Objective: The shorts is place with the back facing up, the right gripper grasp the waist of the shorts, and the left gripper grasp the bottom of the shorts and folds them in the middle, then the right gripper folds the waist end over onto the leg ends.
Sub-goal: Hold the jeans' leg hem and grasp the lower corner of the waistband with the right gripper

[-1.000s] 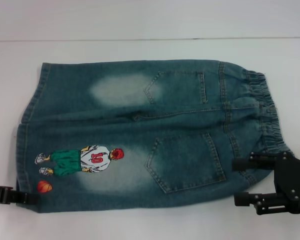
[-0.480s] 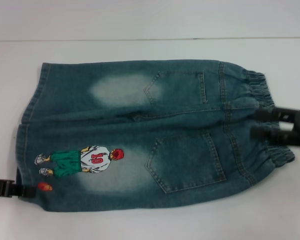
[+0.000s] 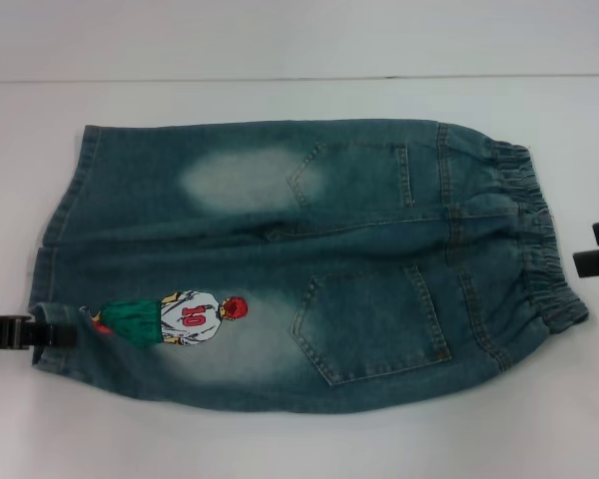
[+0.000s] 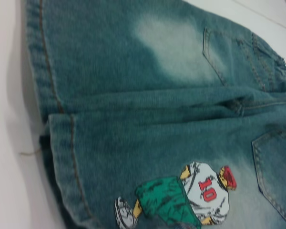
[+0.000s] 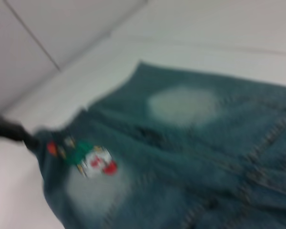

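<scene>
Denim nearest: shorts [image 3: 309, 269], spread back-up on the white counter [image 3: 280, 449], legs toward the robot's left, waistband toward its right. Lies flat along the near long edge, except at the left corner.

Just beyond that corner, left tool [image 3: 65, 332], low and reaching in from the side. Grips the hem [image 3: 42, 299] of the near leg. Hem turned up at the tip, hiding the feet of the embroidered player [image 3: 185, 317]. Holds low and at the outer corner, probably for carrying the near half across the far half along the centre seam. In the left wrist view, near-leg hem raised off the counter, far-leg hem flat.

Next out, near back pocket [image 3: 369, 324], flat and smooth.

About level with the middle of the garment, right tool [image 3: 591, 247]. Sits just beside the gathered waistband [image 3: 534, 239] without touching it, fingers spread with only bare counter between, holding nothing. Placed there, by the look of it, for closing on the waistband to match the left grip and lift both ends together. Fold down the middle not yet made; second fold, waist onto leg ends, waiting on it. Risk of dragging the cloth askew if lifted by one end alone.

Farther off, far leg with pale faded patch [image 3: 240, 180] and second pocket [image 3: 354, 175], both flat. Beyond, bare counter up to its back edge.
</scene>
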Controlling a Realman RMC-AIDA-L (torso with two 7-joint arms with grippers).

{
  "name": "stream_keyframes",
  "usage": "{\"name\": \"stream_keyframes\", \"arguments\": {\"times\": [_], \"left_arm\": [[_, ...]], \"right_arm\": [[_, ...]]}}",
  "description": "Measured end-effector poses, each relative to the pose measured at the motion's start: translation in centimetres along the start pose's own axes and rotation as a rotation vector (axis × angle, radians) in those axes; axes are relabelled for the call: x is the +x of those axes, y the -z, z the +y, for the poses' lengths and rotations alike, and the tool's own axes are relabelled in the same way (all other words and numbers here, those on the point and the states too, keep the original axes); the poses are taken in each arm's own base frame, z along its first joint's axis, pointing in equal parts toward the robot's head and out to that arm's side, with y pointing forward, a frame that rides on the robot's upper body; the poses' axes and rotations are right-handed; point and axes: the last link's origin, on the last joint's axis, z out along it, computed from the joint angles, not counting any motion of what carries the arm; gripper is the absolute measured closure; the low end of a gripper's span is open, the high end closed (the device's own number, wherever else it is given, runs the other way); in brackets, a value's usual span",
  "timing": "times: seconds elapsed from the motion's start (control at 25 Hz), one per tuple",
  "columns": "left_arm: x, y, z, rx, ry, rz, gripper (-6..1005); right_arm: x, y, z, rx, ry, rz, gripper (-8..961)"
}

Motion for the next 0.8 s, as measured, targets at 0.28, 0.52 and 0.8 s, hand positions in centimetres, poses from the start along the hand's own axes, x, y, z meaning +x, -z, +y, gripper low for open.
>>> {"name": "stream_keyframes", "arguments": {"times": [0.28,0.52,0.8], "left_arm": [[0.5,-0.2,0.1,0.006,-0.012,0.015,995],[0.5,-0.4,0.2,0.001,-0.025,0.016,996],[0.1,-0.7,-0.1,0.002,-0.021,0.020,996]], "right_arm": [[-0.4,-0.2,-0.4,0.075,0.066,0.238,168],[-0.3,-1.7,-0.5,0.106,0.104,0.423,170],[-0.5,-3.4,-0.6,0.120,0.115,0.519,172]]}}
